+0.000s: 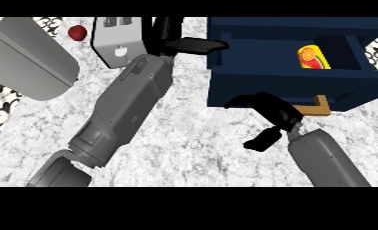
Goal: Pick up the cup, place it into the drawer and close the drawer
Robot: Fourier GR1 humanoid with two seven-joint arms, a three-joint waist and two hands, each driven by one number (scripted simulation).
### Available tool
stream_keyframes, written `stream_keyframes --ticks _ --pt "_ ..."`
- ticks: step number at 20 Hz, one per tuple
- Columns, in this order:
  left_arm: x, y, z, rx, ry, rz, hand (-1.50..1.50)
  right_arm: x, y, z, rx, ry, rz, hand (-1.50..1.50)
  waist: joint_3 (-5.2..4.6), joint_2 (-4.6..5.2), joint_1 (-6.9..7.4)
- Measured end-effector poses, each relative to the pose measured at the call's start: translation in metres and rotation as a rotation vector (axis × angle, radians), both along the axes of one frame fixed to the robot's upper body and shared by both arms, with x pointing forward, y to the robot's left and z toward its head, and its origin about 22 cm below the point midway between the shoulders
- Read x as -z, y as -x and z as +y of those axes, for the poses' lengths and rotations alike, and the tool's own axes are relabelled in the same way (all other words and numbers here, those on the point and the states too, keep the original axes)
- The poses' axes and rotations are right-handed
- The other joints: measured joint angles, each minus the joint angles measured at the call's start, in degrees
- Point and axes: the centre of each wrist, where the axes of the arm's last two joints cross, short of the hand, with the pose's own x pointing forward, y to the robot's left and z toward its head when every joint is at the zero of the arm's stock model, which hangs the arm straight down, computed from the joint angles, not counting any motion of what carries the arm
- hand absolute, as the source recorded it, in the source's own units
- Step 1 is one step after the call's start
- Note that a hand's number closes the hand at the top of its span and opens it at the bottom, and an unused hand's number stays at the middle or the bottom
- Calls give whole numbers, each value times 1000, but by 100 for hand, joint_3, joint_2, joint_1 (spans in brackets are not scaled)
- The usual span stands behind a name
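The right hand [267,110] hung just in front of the dark blue drawer [284,81], its fingers curved but spread apart and holding nothing, the thumb pointing down and away. It sat close to the wooden handle [317,108] at the drawer's front edge, which looked like the sensible place for a push, since the drawer stood pulled out.

Inside the drawer's open compartment lay the cup [311,57], yellow with red and orange markings, resting on its side against the inner wall. With the cup already in, only the closing seemed left to do.

The left hand [183,43] reached up the counter with straight fingers, one pointing toward the drawer's near corner without gripping anything. It lay beside a grey toaster [117,39]. Further left sat a small red apple [78,32], well apart from both hands and out of the way.
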Motion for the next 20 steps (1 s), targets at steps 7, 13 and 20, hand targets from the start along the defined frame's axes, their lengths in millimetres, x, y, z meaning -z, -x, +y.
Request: stream_keyframes --ticks 7,13,20 --pt "13 5 32 10 25 -3 -150 22 -44 -18 67 -8 -47 150 2 10 319" --pt "20 10 61 34 35 5 -150 2 -81 -45 186 -88 -136 150 19 86 532" --pt "24 14 80 58 23 11 -150 -4 -92 -58 239 -190 -105 150 54 105 658"
